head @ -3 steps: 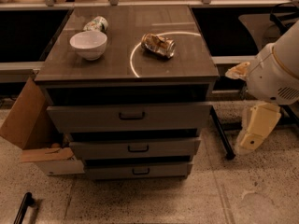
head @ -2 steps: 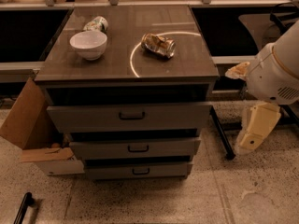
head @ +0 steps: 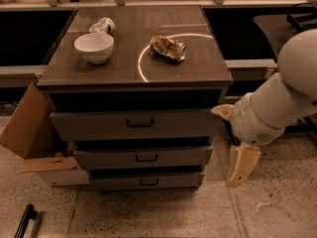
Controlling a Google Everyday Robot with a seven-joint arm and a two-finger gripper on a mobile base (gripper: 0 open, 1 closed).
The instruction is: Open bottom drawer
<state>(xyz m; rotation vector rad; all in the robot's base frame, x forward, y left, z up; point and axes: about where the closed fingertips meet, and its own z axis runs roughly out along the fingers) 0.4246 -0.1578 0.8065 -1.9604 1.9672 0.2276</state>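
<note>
The bottom drawer (head: 114, 183) is the lowest and slimmest of three grey-brown fronts on the cabinet, with a small dark pull handle (head: 149, 181) at its centre. Its front sits set back a little under the middle drawer (head: 99, 158). My gripper (head: 242, 164) hangs down from the white arm (head: 277, 103) to the right of the cabinet, level with the middle and bottom drawers. It is apart from both and a good way right of the handle.
On the cabinet top (head: 124, 71) stand a white bowl (head: 94, 47), a tipped cup (head: 102, 25) and a crushed can (head: 169, 48). An open cardboard box (head: 37, 143) leans at the cabinet's left. A dark bar (head: 25, 221) lies on the speckled floor at the front left.
</note>
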